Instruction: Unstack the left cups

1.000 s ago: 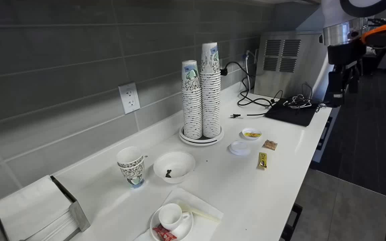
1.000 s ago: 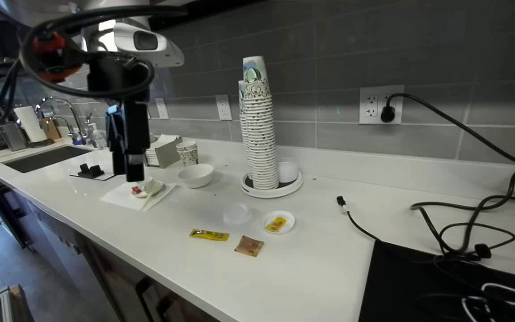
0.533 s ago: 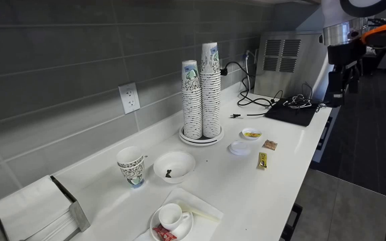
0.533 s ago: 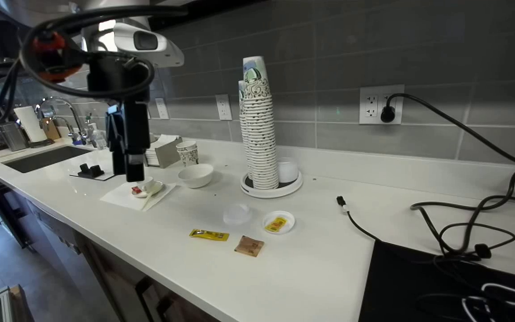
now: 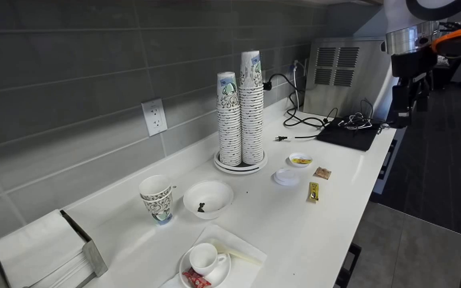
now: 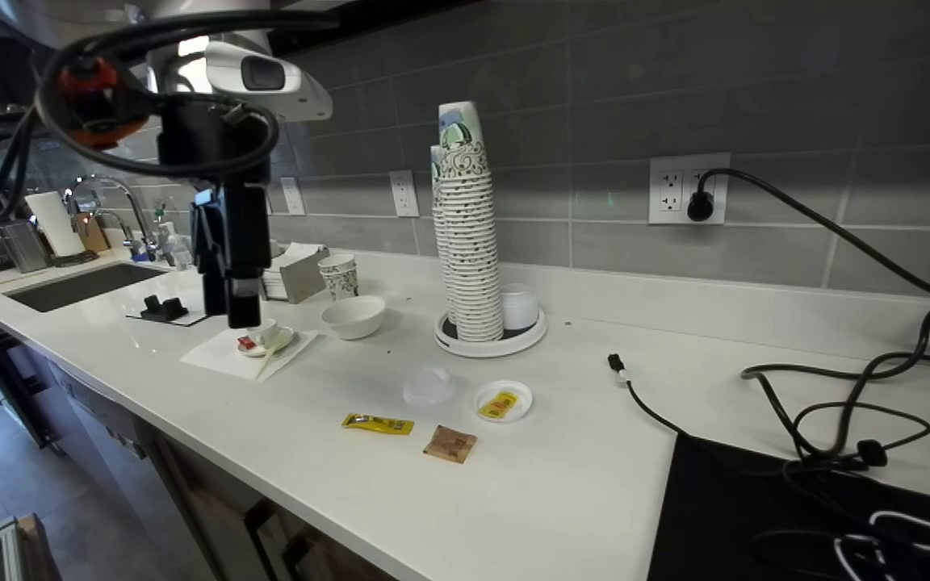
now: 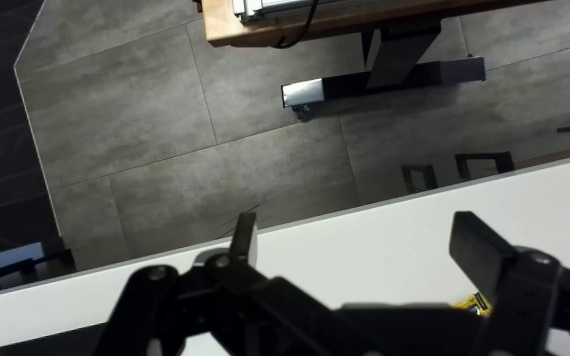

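The left cups are small white paper cups with dark swirl print, nested one in another and upright on the white counter by the wall. They also show beyond the bowl in an exterior view. They are out of the wrist view. My gripper is open and empty, with its two fingers wide apart. It hangs high above the counter's front side, well away from the cups, as an exterior view shows. It also shows dark in an exterior view.
A white bowl stands right beside the cups. Two tall cup columns stand on a round tray. A napkin holder, a saucer with a small cup, lids and packets lie about. Cables lie on a black mat.
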Controlling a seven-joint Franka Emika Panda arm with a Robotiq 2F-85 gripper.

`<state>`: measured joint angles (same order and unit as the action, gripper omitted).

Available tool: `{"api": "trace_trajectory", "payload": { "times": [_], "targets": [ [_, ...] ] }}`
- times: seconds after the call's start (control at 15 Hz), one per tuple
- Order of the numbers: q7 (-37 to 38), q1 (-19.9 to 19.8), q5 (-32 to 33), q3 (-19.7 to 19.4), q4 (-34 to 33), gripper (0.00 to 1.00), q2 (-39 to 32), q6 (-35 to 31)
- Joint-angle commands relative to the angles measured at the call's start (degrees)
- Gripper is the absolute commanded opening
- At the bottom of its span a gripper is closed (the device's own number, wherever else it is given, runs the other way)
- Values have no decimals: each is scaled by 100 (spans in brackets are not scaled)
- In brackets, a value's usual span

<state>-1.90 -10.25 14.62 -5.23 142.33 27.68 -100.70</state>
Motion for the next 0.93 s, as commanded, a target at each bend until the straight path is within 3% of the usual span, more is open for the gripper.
{"api": "trace_trajectory", "payload": {
  "times": [0.0,0.4,0.87],
  "targets": [
    [26,77,23,-65,-14,100,2,26],
    [26,77,23,-65,-14,100,2,26],
    [461,925,-772,605,-86,100,182,134]
  ]
}}
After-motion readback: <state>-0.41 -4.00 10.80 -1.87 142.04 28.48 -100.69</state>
